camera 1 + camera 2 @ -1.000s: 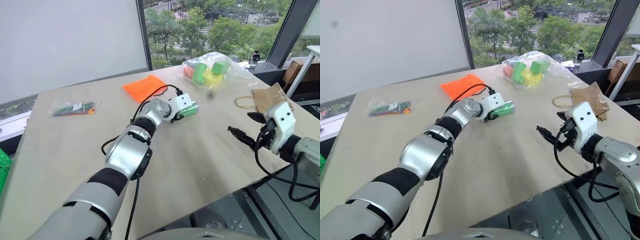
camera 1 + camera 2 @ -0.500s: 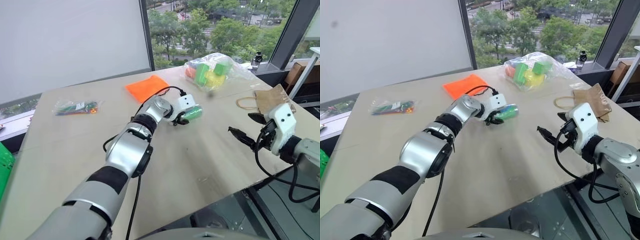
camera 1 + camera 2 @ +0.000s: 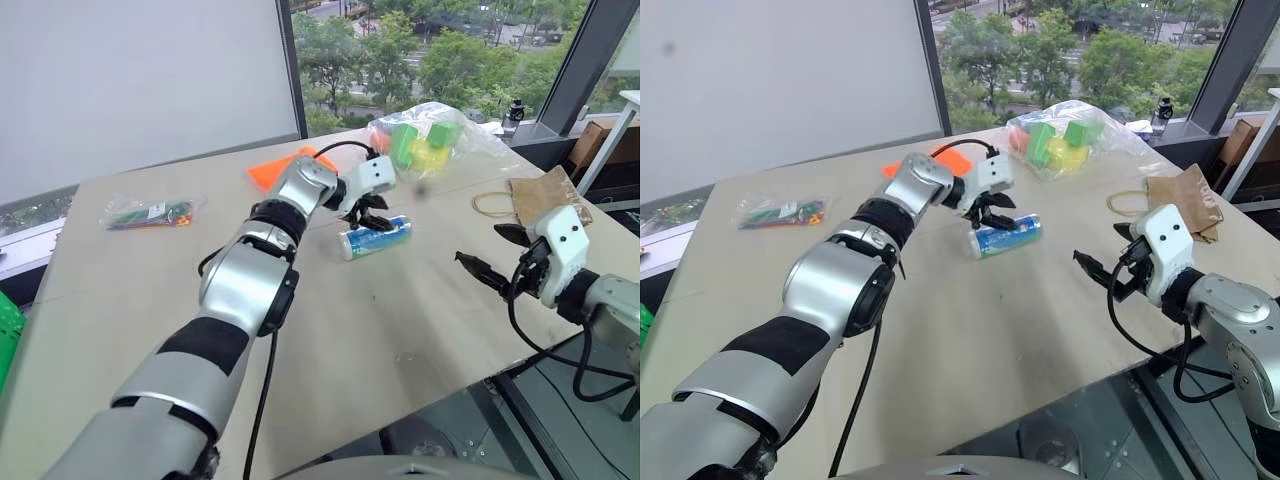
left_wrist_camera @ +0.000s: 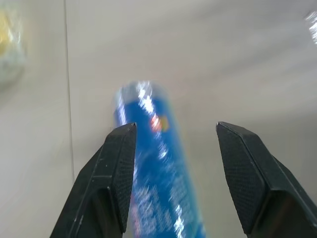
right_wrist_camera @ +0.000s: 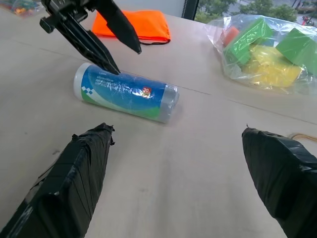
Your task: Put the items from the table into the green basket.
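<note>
The roll point(image 3: 1002, 236) lies on its side on the counter point(image 3: 970, 330), just under the left pincer point(image 3: 992, 212), whose fingers stand spread above it, one tip at most touching. The right pincer point(image 3: 1102, 262) hangs wide open near the roll. Beyond the roll lie the orange pouch point(image 3: 952, 160) and a bag of blocks point(image 3: 1065, 138); another bag point(image 3: 780, 212) lies well apart. No item appears basketed yet.

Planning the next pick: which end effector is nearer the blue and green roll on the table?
Left. The left end effector hovers right over the roll, fingers astride it. The right end effector waits open, off to the roll's right.
</note>
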### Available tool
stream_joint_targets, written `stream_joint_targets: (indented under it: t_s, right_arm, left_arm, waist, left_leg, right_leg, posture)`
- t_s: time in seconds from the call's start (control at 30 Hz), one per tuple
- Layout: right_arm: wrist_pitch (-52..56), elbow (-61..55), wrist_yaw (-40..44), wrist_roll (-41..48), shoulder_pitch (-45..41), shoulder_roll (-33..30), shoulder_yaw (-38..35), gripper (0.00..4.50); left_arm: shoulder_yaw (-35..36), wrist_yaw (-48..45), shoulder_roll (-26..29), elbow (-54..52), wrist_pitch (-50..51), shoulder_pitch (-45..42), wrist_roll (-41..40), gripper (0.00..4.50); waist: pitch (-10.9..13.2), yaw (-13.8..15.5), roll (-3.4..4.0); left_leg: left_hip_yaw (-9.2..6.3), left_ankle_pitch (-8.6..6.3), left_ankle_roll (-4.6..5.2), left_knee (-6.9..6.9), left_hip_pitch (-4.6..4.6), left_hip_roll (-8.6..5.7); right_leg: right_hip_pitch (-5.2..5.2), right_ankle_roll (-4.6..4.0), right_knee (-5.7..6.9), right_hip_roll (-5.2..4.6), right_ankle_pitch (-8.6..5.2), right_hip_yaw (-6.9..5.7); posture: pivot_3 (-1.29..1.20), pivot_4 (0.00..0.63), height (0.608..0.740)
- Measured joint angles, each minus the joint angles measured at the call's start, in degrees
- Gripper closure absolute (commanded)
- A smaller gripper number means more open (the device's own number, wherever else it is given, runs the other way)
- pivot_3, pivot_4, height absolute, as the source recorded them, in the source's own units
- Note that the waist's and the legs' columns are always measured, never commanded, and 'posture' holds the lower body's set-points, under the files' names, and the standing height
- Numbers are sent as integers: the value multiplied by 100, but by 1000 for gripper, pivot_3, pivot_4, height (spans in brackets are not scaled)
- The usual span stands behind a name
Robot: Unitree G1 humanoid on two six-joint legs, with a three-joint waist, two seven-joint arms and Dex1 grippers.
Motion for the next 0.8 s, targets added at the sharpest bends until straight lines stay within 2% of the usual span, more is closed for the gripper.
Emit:
stream_joint_targets:
  t_s: [0.13,0.17,0.2,0.27,0.3,0.4,0.73,0.8]
  right_arm:
    - [-5,0,-6,-13,7,63,39,0]
    - [-6,0,-7,-16,5,70,55,0]
    - [-8,0,-8,-19,2,78,56,0]
    - [-13,0,-12,-25,2,77,55,0]
    - [-15,0,-14,-29,6,78,55,0]
    - [-21,-5,-23,-38,56,80,52,0]
    - [-23,-19,-67,-81,72,99,50,0]
    - [3,-65,-72,-80,147,102,44,0]
  left_arm:
    - [-224,587,-65,14,-91,30,202,1916]
    - [-291,785,-75,32,-132,75,278,1375]
    - [-372,1076,-106,94,-164,171,378,1089]
    - [-421,1484,-165,212,-170,353,469,219]
    - [-415,1740,-206,300,-149,462,474,76]
    - [-415,2147,-271,461,19,559,514,76]
    - [-606,1867,-298,385,604,657,802,76]
    - [-486,1867,-321,380,664,663,754,594]
  waist:
    - [0,-19,0]
    - [-1,-30,1]
    - [-1,-34,1]
    - [-1,-36,1]
    - [0,-35,0]
    - [2,-35,-2]
    - [-9,-75,7]
    - [-10,-74,7]
  left_leg:
    - [0,0,0,-1,4,0]
    - [0,0,0,-1,5,0]
    - [0,0,0,-1,6,0]
    - [1,0,0,-1,7,0]
    - [0,0,0,-1,6,0]
    - [0,0,0,0,2,0]
    - [0,0,0,-2,15,-1]
    - [0,0,0,-2,14,-1]
  right_leg:
    - [1,0,2,1,0,3]
    - [1,0,2,2,0,4]
    - [1,0,3,2,0,4]
    - [2,0,4,2,0,4]
    - [1,0,5,2,0,4]
    - [0,0,2,1,0,3]
    - [10,0,2,2,0,3]
    - [10,0,2,1,0,3]
  posture:
    - [-409,0,740]
    - [-414,0,740]
    - [-417,0,740]
    - [-419,0,740]
    - [-420,0,740]
    - [-429,0,740]
    - [-442,0,740]
    - [-442,0,740]
